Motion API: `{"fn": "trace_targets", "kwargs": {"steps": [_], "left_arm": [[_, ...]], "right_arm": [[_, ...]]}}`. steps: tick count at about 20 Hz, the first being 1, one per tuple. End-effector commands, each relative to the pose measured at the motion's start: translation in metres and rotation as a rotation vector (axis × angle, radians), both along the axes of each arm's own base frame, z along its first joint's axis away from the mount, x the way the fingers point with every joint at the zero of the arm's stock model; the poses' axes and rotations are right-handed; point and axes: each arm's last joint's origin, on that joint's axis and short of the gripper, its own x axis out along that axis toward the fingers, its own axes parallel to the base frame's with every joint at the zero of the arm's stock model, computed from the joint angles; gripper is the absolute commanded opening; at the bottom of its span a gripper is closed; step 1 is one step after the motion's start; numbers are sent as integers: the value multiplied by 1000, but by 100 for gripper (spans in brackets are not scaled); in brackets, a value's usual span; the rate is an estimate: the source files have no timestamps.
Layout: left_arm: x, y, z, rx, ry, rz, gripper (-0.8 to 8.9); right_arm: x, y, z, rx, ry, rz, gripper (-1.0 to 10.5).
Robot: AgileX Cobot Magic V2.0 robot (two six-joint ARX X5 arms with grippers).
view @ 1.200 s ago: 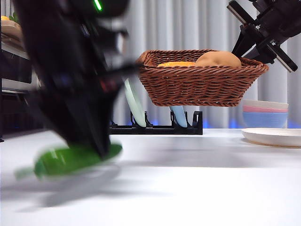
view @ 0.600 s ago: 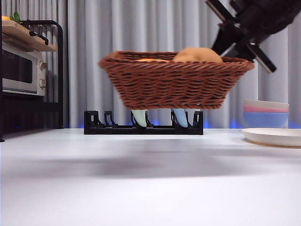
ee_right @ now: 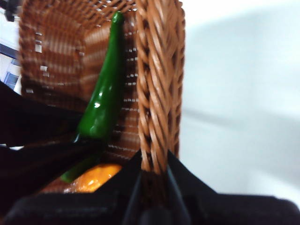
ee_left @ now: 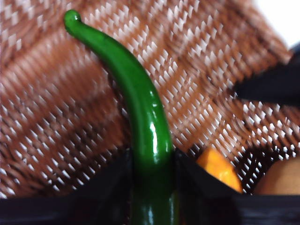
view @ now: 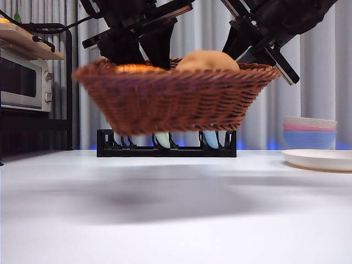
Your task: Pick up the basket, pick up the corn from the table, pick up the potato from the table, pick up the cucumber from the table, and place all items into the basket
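The brown wicker basket (view: 176, 99) hangs in the air above the white table (view: 176, 220). My right gripper (view: 256, 47) is shut on its braided rim (ee_right: 159, 93) at the right side. The tan potato (view: 206, 60) and the orange corn (view: 135, 68) lie inside. My left gripper (view: 140, 41) reaches down into the basket from above. In the left wrist view it (ee_left: 152, 164) is shut on the green cucumber (ee_left: 140, 108), held just over the basket's woven floor (ee_left: 56, 117) beside the corn (ee_left: 218, 171). The right wrist view also shows the cucumber (ee_right: 103, 103) inside the basket. The front view hides it.
A black dish rack (view: 165, 146) with pale plates stands behind the basket. Stacked pastel bowls (view: 309, 132) and a white plate (view: 319, 159) sit at the right. A microwave (view: 22, 80) on a shelf is at the far left.
The basket has moved left in the air. My left arm lifted the cucumber off the table, left the view, and now hangs over the basket with the cucumber inside it.
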Motion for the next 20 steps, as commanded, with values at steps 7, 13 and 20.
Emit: {"fn": "trace_targets", "kwargs": {"steps": [7,13,20], "left_arm": [[-9,-5,63,-95,-102,-47,598],[-50,12,149,-173,-253,-139,598],[-90,53,191,-261,-404,-136,598]], "right_arm": [[5,-4,4,-41,-47,-85,-16],[26,-30,-19,-84,52,-182,-16],[37,-39,-80,-242,316,-142,-16]]}}
